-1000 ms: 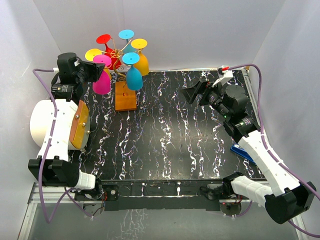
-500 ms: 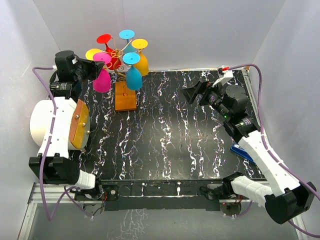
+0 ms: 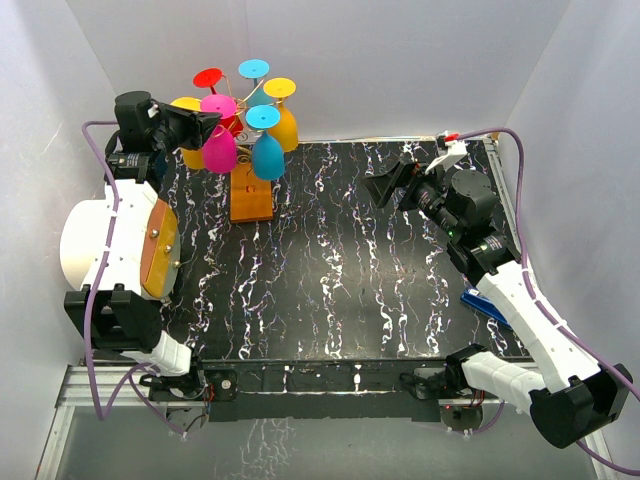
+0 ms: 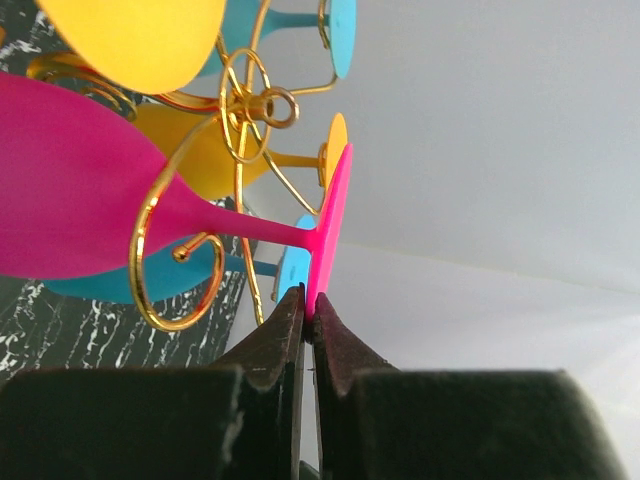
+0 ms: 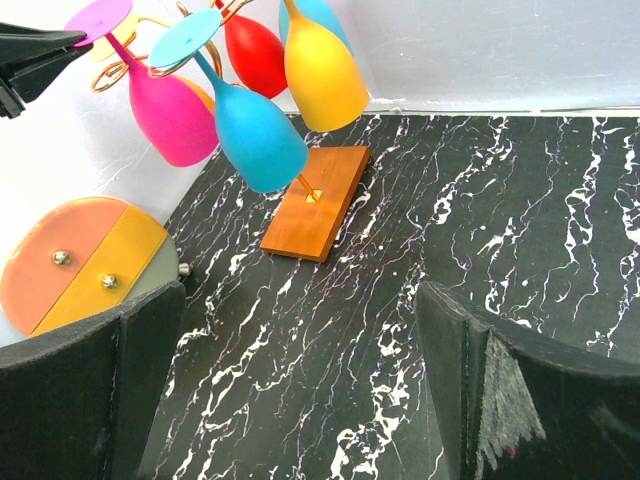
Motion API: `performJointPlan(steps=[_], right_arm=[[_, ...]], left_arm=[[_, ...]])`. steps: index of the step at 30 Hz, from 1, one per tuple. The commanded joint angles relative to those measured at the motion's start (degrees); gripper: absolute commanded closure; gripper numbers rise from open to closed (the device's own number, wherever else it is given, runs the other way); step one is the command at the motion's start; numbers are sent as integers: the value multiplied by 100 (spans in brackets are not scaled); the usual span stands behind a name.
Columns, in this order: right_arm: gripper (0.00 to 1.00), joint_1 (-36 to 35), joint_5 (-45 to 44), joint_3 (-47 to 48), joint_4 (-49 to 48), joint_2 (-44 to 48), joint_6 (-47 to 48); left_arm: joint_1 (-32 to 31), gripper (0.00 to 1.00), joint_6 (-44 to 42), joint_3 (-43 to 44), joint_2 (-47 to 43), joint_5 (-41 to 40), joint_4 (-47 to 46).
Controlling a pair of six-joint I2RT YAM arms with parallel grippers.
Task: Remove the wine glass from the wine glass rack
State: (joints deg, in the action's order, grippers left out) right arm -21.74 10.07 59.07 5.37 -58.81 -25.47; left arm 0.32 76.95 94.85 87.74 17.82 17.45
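Observation:
The pink wine glass [image 3: 220, 150] hangs bowl-down beside the gold wire wine glass rack [image 3: 237, 105], which stands on its orange-brown wooden base [image 3: 251, 195] at the back left. My left gripper [image 3: 211, 117] is shut on the rim of the glass's pink foot disc [image 4: 330, 225]; the jaws pinch it at their tips [image 4: 311, 300]. A gold scroll arm [image 4: 150, 250] curls around the pink stem. In the right wrist view the pink glass [image 5: 180, 120] hangs left of the base [image 5: 315, 203]. My right gripper [image 3: 385, 185] stands open and empty, far right of the rack [image 5: 300, 380].
Red, cyan, yellow [image 3: 285, 125] and blue [image 3: 266, 155] glasses hang on the rack. A white round container [image 3: 85, 245] with an orange-and-yellow lid [image 3: 158, 250] stands at the left edge. A blue object [image 3: 490, 305] lies at the right edge. White walls close in behind.

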Motion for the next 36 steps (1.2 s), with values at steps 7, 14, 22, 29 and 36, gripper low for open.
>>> performJointPlan(steps=[7,14,22,29,36], right_arm=[[2,8,29,26,-326,80,-8],[2,3,59,20,-282,97,-23],[2,3,666,-62,-506,-74,-379],[2,-249,1972,-500,-1809,-603,-1625],[2,-1066,2752,-914,-4895,-1758,-3899]], left_arm=[[39,100,34,-222,-355,854,-341],[31,100,-106,-329,-594,1114,-227],[34,100,344,-1568,-1639,1584,-1015],[39,100,795,-2521,-2512,2161,-2133],[24,100,1853,-3723,-3250,2508,-3971]])
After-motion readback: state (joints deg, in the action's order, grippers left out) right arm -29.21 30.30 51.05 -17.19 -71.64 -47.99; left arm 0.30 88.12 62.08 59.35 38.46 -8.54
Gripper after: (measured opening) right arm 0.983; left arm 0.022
